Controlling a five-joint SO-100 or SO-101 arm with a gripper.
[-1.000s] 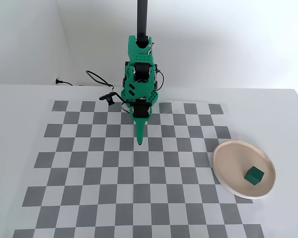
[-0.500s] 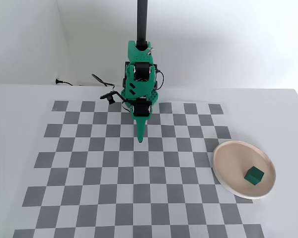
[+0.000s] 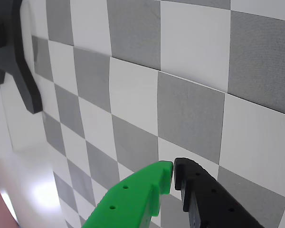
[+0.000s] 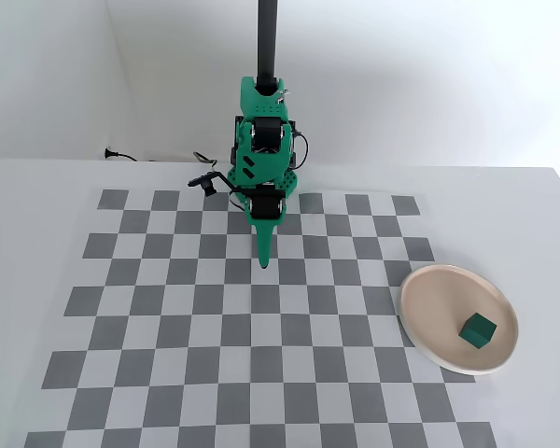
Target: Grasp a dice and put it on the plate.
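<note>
Fingers fill the lower edge of the wrist view: one bright green (image 3: 147, 190), one black (image 3: 204, 194), their tips drawn together with only a sliver of gap and nothing held between them. The gripper (image 3: 173, 172) is seen hanging above the checkered mat (image 3: 190, 109), over a corner where grey and white squares meet. A black bracket-like part (image 3: 14, 61) is noted at the upper left of that view; what it is cannot be told.

In the fixed view the arm (image 4: 263, 154) is seen folded near its base at the far side of the table (image 4: 37, 187), under a dark vertical post (image 4: 267, 37). The gripper (image 4: 264, 261) is pointed down toward the mat (image 4: 215, 308), tip over the third row of squares from the far edge, fingers closed and empty.

The plate (image 4: 425, 289) is found at the right edge of the mat in the fixed view, partly overhanging onto the bare table. The dice (image 4: 478, 329) is seen resting inside the plate, right of its middle and toward the near rim, upright on one face. Gripper and dice are well apart. A black cable (image 4: 131, 157) is noted along the far edge of the table, left of the arm's base.
</note>
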